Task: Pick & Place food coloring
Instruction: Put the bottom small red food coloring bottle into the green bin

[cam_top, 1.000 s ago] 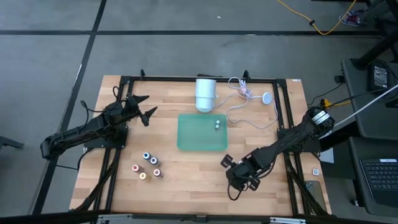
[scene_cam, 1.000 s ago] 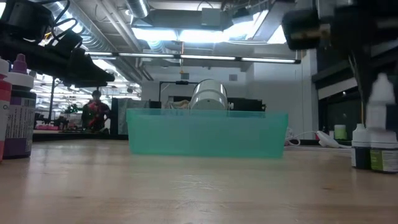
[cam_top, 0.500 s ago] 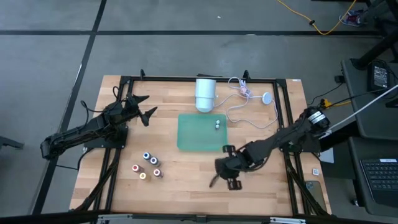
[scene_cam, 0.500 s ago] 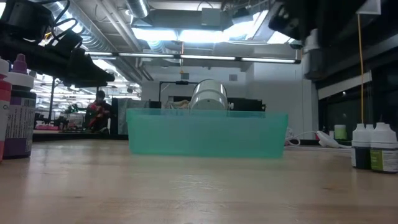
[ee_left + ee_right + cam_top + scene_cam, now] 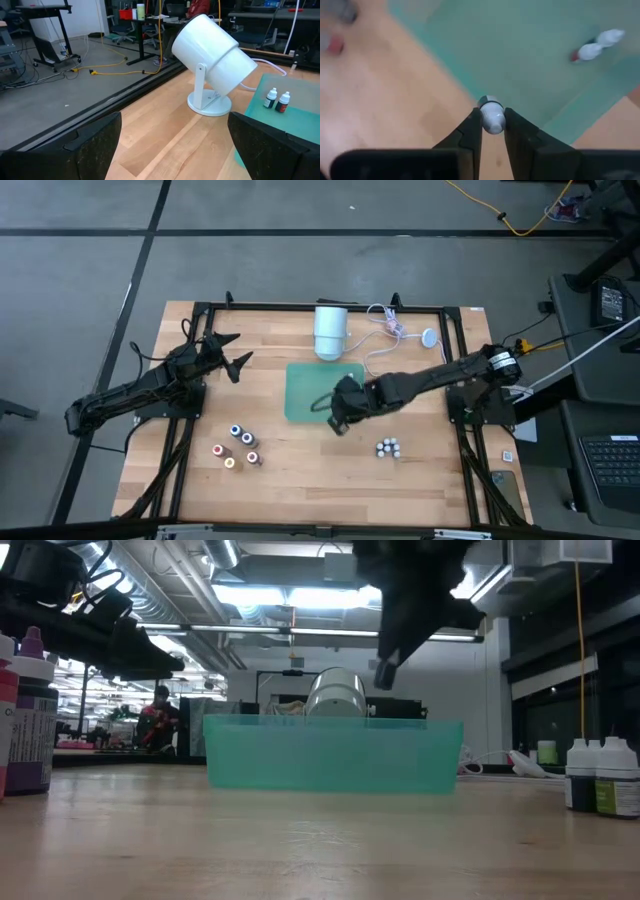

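Right gripper [image 5: 493, 131] fingers clenched on white-capped food coloring bottle [image 5: 492, 117] nr tray's [image 5: 300, 385] 4 o'clock edge; judged light, rigid, slick, best pinched at cap/neck; left gripper [image 5: 232, 352] fingers spread, idle.

We see a grey floor [image 5: 80, 240] crossed by dark lines, a yellow cable [image 5: 500, 215] on it, and bright ceiling lights [image 5: 300, 595] overhead

Tray [image 5: 310, 402]: translucent teal green. Table [image 5: 300, 470]: pale wood planks, striped. Lamp [image 5: 330, 330]: plain white. Food coloring bottles [image 5: 238, 445]: white tops. Bottle [image 5: 492, 116] between right gripper [image 5: 492, 131] fingers: white-capped. Grippers: black.
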`<state>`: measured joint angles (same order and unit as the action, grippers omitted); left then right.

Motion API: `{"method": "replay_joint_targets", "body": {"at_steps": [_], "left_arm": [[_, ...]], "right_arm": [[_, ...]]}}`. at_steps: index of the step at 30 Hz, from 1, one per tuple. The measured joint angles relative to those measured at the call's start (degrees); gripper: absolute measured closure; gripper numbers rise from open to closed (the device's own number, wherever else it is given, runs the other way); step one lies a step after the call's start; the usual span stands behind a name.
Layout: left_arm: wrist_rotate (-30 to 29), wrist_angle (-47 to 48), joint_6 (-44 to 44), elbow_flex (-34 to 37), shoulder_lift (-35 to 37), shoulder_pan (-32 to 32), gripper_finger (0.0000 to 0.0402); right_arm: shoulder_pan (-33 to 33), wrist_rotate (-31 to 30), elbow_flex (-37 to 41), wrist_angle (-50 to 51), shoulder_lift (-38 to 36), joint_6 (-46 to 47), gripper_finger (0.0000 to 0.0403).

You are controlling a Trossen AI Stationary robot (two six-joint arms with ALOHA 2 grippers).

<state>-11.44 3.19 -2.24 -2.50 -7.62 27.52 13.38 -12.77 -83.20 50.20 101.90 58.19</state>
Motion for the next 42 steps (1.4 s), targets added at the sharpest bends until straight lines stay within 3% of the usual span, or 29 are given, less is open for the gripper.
{"method": "replay_joint_targets", "body": {"at_steps": [16,25,42], "left_arm": [[0.0,0.0,0.0,0.0,0.0,0.0,0.0041],[0.0,0.0,0.0,0.0,0.0,0.0,0.0041],[0.0,0.0,0.0,0.0,0.0,0.0,0.0041]], "right_arm": [[-9.6,-0.7,0.0,1.1,6.9,12.1,0.0333],[-11.3,-0.2,0.3,6.2,9.2,12.6,0.0331],[-13.6,0.4,4.8,0.2,9.5,11.0,0.0333]]}}
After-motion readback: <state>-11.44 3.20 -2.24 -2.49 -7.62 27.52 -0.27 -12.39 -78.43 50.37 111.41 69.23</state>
